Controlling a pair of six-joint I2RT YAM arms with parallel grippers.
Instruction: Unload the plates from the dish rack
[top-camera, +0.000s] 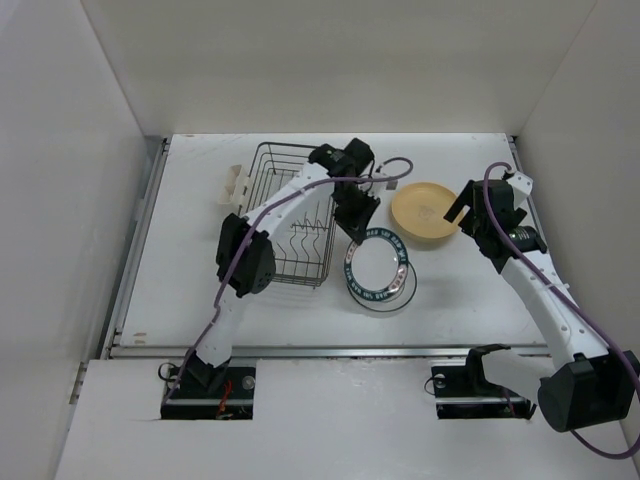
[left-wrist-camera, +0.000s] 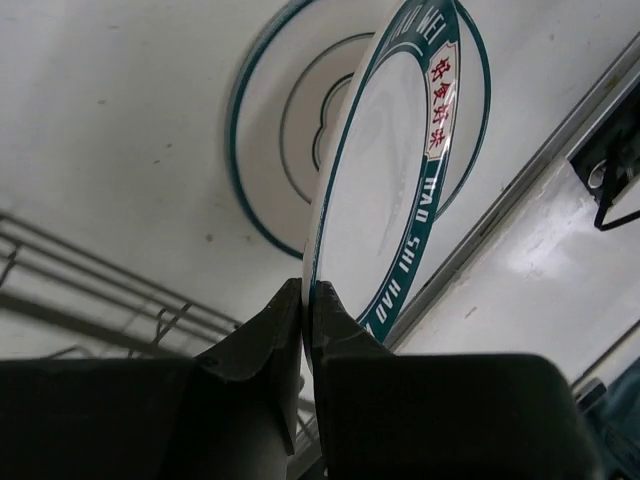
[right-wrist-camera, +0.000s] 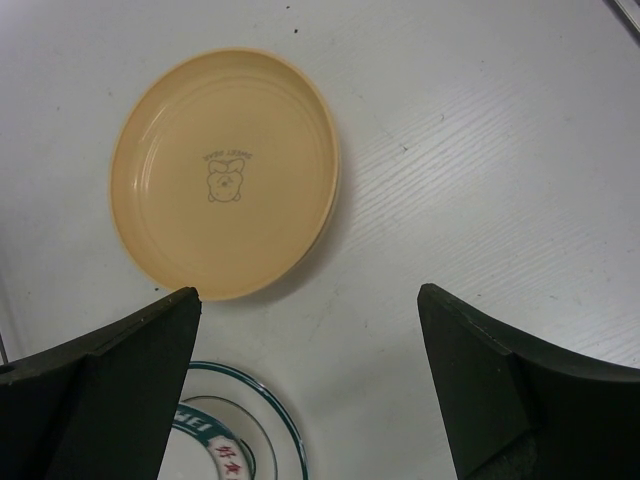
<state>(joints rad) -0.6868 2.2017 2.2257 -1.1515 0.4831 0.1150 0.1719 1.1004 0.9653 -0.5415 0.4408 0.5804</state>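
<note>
Beside rack (top-camera: 298, 262), left fingers (left-wrist-camera: 268, 338) pinch plate (left-wrist-camera: 385, 190) (tilted).

tan plate (right-wrist-camera: 225, 170), brown motif; teal-rimmed white plate (left-wrist-camera: 385, 180)

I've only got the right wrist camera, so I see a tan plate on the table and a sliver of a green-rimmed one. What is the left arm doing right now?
Observer: The left gripper is shut on the rim of a green-rimmed plate, holding it tilted.
Operator: Anything underneath it?
Observer: A second green-rimmed plate lies flat on the table below.
Operator: What's left to unload?
Observer: No plates show in the dish rack, though part of it is hidden.
</note>
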